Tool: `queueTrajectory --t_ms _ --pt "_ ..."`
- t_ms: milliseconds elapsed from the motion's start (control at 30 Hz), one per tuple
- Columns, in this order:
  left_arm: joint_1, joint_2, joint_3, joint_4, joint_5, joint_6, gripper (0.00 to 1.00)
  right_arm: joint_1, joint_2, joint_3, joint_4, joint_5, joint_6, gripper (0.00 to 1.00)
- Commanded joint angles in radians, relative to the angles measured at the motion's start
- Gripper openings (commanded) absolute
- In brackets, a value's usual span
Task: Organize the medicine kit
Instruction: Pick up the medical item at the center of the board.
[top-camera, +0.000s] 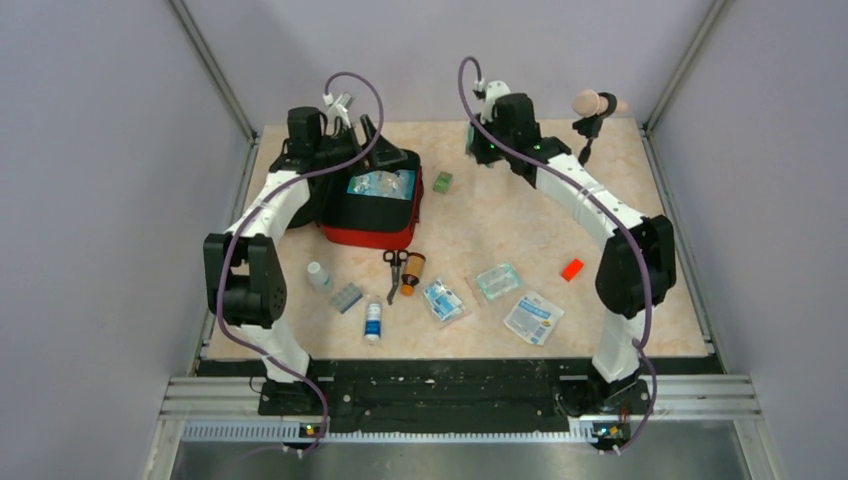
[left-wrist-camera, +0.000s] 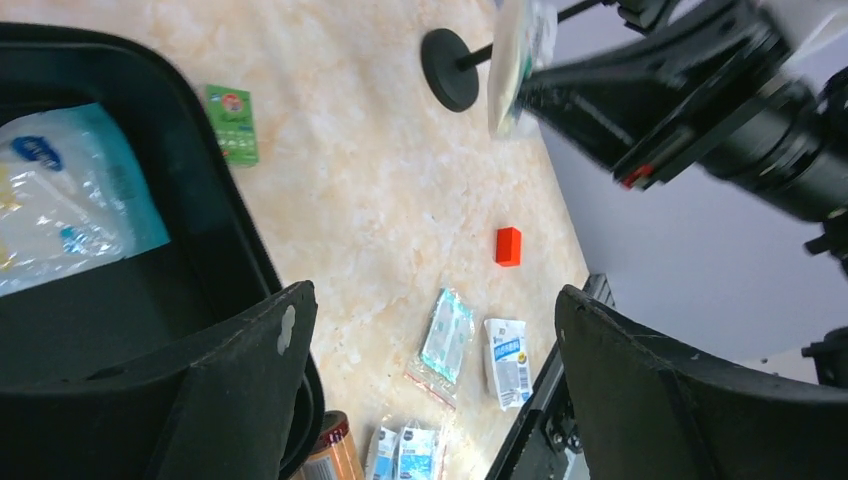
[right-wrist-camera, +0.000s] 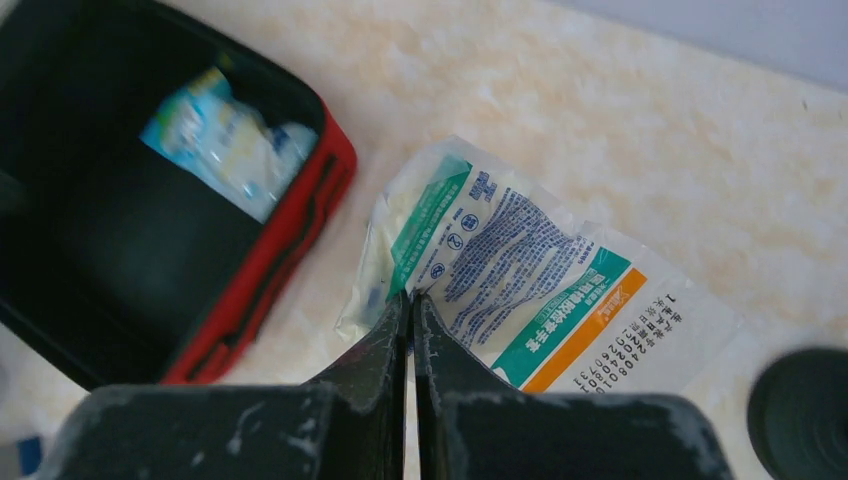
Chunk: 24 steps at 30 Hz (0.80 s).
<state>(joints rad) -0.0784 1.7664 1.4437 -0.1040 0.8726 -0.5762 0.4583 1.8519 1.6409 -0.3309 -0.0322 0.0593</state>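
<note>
The medicine kit (top-camera: 368, 236) is a red pouch lying open at the back left, its black lining up, with a blue-and-white packet (top-camera: 380, 184) inside. My left gripper (top-camera: 372, 135) hangs over the kit's far edge, open and empty. In the left wrist view (left-wrist-camera: 435, 300) the kit's black rim (left-wrist-camera: 215, 200) lies under the left finger. My right gripper (top-camera: 478, 135) is raised over the back middle of the table. It is shut (right-wrist-camera: 411, 297) on a white packet with green and orange bands (right-wrist-camera: 530, 270), to the right of the kit (right-wrist-camera: 290, 250).
A small green box (top-camera: 442, 181) lies right of the kit. In front lie scissors (top-camera: 394, 270), an orange bottle (top-camera: 411, 270), two white bottles (top-camera: 318, 275), a blister pack (top-camera: 346, 297), three packets (top-camera: 497, 282) and an orange-red block (top-camera: 572, 268). A stand (top-camera: 592, 110) is at back right.
</note>
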Motion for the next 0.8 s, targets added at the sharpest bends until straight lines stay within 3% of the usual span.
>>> queueTrajectory --t_ms 0,200,533,767 --pt "-0.055 -0.01 0.046 0.095 0.036 0.078 0.93 0.042 0.071 0.141 0.078 -0.075 0.139 0.0" --pt "-0.127 0.008 0.116 0.001 -0.135 0.27 0.86 0.062 0.118 0.194 0.13 -0.196 0.201 0.0" --pt "-0.175 0.074 0.192 -0.032 -0.202 0.308 0.62 0.063 0.102 0.165 0.191 -0.29 0.201 0.0" --pt "-0.19 0.101 0.211 -0.043 -0.236 0.32 0.6 0.063 0.087 0.138 0.214 -0.305 0.215 0.0"
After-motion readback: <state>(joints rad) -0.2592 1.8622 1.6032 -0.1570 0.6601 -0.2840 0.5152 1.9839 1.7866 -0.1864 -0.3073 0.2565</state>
